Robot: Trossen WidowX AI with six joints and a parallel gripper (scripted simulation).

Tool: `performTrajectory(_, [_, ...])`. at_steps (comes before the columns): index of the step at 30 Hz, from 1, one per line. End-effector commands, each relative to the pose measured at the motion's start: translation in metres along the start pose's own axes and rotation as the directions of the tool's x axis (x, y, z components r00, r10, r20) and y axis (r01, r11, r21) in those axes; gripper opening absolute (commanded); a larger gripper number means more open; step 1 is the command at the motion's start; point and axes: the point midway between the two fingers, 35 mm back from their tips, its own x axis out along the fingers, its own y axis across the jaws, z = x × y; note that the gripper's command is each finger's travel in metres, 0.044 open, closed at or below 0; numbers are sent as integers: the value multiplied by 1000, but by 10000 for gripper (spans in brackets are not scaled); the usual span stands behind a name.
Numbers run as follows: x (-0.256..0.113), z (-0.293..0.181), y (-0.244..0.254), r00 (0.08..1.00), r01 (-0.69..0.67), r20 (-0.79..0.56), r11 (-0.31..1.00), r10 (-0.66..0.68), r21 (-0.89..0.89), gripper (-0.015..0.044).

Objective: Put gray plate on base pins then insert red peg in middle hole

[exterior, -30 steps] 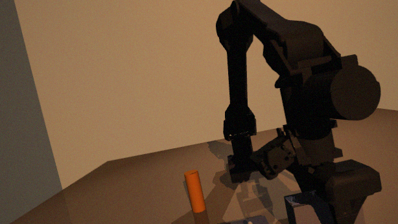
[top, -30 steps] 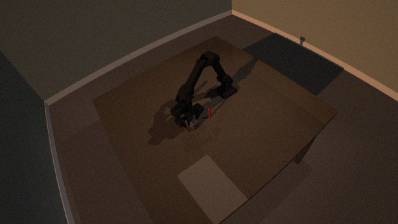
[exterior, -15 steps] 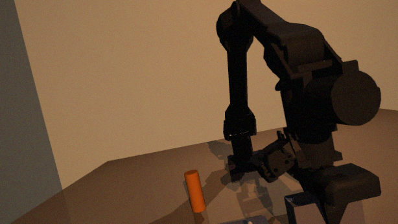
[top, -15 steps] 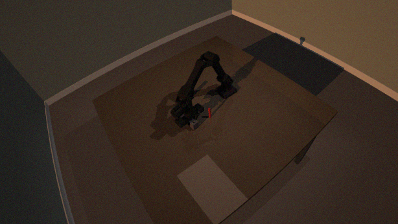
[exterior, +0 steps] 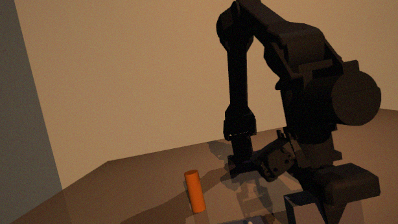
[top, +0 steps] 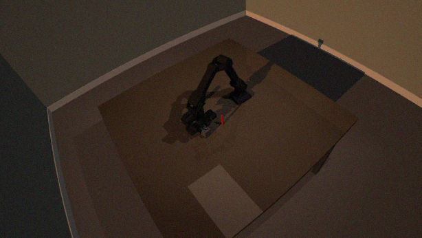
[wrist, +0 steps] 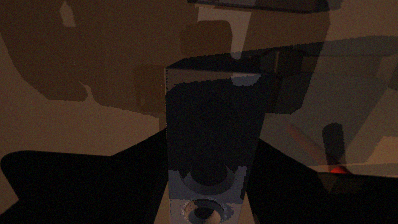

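Observation:
The gray plate [top: 205, 129] [exterior: 305, 212] [wrist: 215, 125] stands on its narrow side on the table, with its holes facing up. My gripper [top: 203, 126] [wrist: 207, 130] is shut on it, one finger on each side; in the wrist view two of the holes show at the bottom. The red peg [top: 222, 120] [wrist: 338, 170] stands upright a short way from the plate; the arm hides it in the exterior view. Only an edge of the dark base [exterior: 238, 222], with one pin top, shows at the bottom of the exterior view. The arm hides the base in the top view.
An orange cylinder [exterior: 195, 191] stands on the table to the left of the arm in the exterior view. A pale rectangle [top: 223, 197] lies near the table's front edge in the top view. The arm's foot [top: 241, 97] is behind the peg.

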Motion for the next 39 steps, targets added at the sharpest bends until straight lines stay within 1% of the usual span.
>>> performTrajectory(1, [-10, 0, 2, 1000, -6, 3, 1000, 6, 5, 0])
performTrajectory(20, [-70, -1, 2, 1000, -6, 3, 1000, 6, 5, 0])
performTrajectory(39, [-130, -1, -10, 1000, -5, 3, 1000, 5, 5, 0])
